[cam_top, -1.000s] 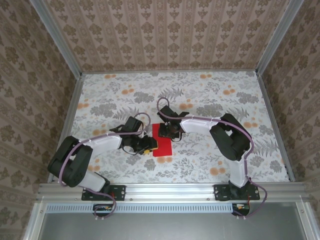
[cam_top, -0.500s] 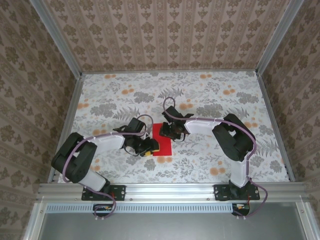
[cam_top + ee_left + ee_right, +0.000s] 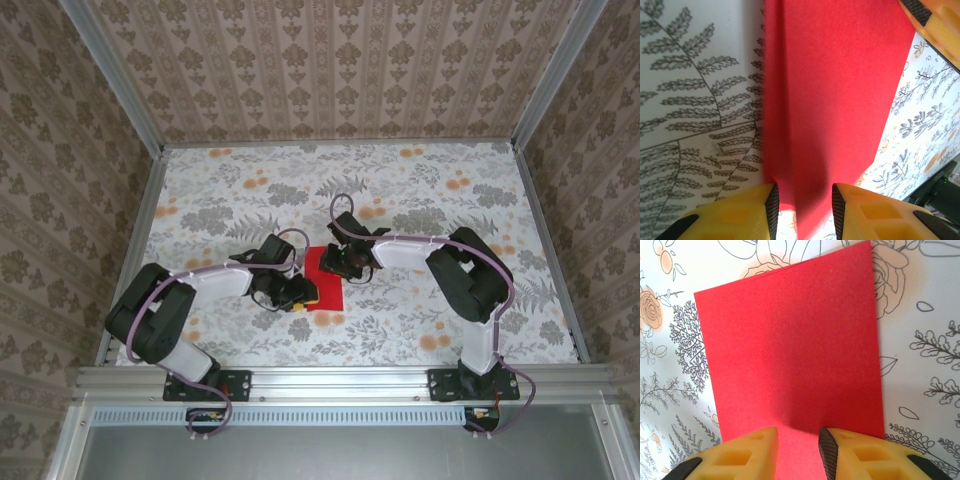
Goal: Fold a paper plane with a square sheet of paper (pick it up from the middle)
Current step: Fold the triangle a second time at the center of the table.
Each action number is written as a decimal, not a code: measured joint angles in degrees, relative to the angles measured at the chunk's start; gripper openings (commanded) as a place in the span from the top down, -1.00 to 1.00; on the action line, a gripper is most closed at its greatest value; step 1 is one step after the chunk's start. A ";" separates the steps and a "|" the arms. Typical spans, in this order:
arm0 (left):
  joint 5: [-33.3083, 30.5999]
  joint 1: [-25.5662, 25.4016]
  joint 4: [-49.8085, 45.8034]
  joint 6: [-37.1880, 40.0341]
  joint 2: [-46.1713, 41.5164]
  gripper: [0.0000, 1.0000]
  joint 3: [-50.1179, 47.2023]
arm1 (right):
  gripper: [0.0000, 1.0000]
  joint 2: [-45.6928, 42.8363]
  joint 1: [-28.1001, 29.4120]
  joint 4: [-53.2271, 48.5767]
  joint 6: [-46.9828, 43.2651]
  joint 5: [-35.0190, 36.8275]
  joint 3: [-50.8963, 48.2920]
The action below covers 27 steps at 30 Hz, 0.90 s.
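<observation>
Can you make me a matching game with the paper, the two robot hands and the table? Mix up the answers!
1 paper
2 left gripper
3 right gripper
4 table

a covered in leaves and flowers
b over the paper's middle
c plain red
d at the paper's left edge

Pairs: 1-c, 2-d, 3-b, 4-a.
</observation>
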 measured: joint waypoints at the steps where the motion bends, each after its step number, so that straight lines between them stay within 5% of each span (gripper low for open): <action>1: -0.02 0.00 -0.24 0.00 -0.46 0.30 0.13 | 0.34 0.00 0.00 0.09 0.00 0.00 -0.07; 27: 1.97 0.02 8.57 -0.50 1.16 0.25 1.88 | 0.30 -0.66 -1.70 2.29 -1.57 -4.87 -1.40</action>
